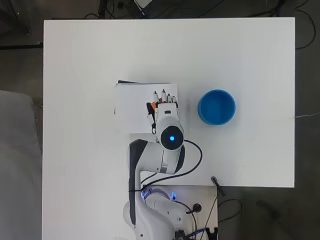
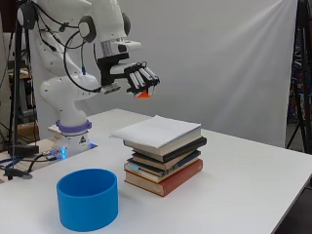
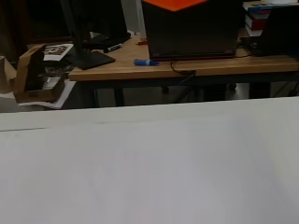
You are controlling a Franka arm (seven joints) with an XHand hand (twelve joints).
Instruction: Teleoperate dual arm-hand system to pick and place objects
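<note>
My hand [image 1: 165, 103] [image 2: 138, 77] hangs in the air above a stack of books [image 1: 134, 107] [image 2: 165, 157] whose top cover is white. Its fingers curl round a small orange block [image 2: 143, 95] [image 1: 149, 105], which peeks out below them. In the wrist view the orange block [image 3: 174, 3] shows only as a corner at the frame's edge. A round blue container [image 1: 216, 107] [image 2: 87, 199] stands open-topped on the white table [image 1: 90, 60] [image 2: 253, 190], to the right of the books in the overhead view and apart from them.
The arm's base [image 1: 150, 210] and its cables sit at the table's near edge. In the wrist view, a wooden desk [image 3: 187, 65] with room clutter lies beyond the table's far edge.
</note>
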